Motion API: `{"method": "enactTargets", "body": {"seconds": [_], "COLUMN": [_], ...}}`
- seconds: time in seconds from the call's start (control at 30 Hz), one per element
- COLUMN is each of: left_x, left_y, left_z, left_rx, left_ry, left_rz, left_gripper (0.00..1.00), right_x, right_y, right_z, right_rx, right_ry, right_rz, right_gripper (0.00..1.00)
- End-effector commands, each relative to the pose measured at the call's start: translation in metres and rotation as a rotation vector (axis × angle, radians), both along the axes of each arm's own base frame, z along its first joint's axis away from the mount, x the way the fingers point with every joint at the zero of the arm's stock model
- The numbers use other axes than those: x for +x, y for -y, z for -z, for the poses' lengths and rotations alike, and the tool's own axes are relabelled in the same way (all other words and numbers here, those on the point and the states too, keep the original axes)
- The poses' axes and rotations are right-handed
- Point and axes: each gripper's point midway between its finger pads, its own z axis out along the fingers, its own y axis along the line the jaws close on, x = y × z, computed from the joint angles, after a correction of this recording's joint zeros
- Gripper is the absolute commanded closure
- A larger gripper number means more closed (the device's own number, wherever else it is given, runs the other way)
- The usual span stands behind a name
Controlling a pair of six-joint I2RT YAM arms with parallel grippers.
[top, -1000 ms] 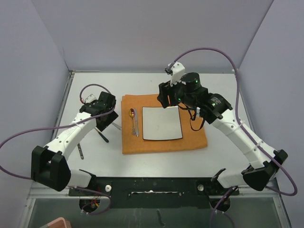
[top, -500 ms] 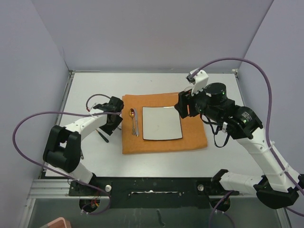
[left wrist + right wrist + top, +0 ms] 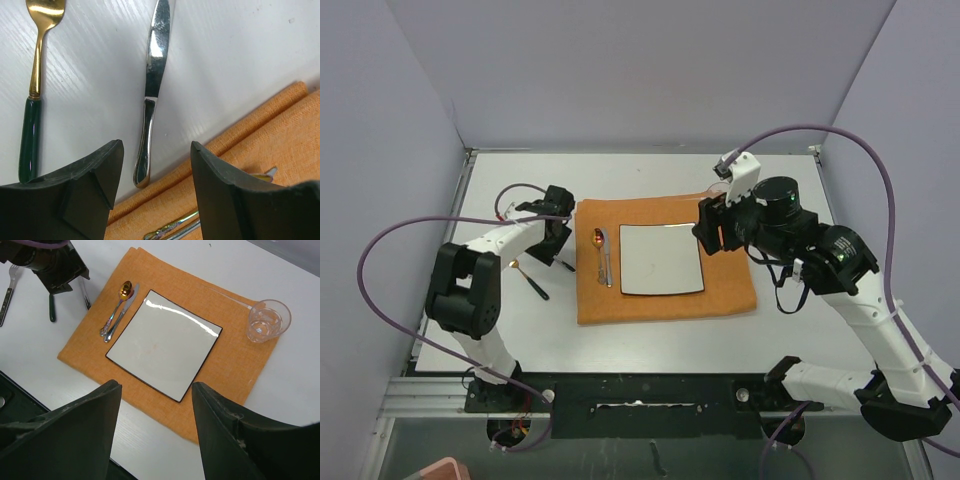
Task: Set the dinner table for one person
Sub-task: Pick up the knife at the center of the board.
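- The dinner table [image 3: 650,335] carried the orange mat [image 3: 665,305] mid-surface, with the plate [image 3: 660,258] and spoon [image 3: 123,291] already on it.
- I had swung the right gripper [image 3: 710,225] from the plate's far edge to its right side. Its jaws were partly open and empty, and the glass [image 3: 270,320] stood on the mat's corner.
- I had drawn the left gripper [image 3: 156,150] in to the mat's left edge, half open and empty, over the loose knife [image 3: 151,95] and spoon [image 3: 35,65]. I judged those were next.

Large, flat, matte white dinner table [image 3: 650,345], rectangular, thin metal edging, lying level; long edges at 12 and 6 o'clock; surface perhaps faintly grained up close.
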Motion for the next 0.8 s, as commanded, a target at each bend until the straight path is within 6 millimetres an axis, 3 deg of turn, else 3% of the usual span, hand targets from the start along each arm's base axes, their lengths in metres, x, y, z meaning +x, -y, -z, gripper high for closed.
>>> {"method": "enactTargets", "body": {"seconds": [0.0,0.43,0.77], "left_x": [0.020,0.014,0.008], "left_y": [-0.008,-0.006,-0.012], "left_z": [-0.003,0.031,0.043], "left_rx": [0.016,0.005,0.003], "left_ry": [0.042,-0.012,-0.021], "left_rz": [-0.040,-0.050,-0.070], "left_gripper": [0.46,0.46,0.47], "right_x": [0.003,0.010,0.011], "right_y": [-0.001,-0.008,-0.013], "right_z": [-0.022,-0.025,-0.031], "right_rx": [0.020,0.014,0.057], "right_ry": [0.053,0.056,0.050], "right_rz": [-0.013,-0.025,-0.013], "right_gripper": [0.41,0.41,0.41]}}
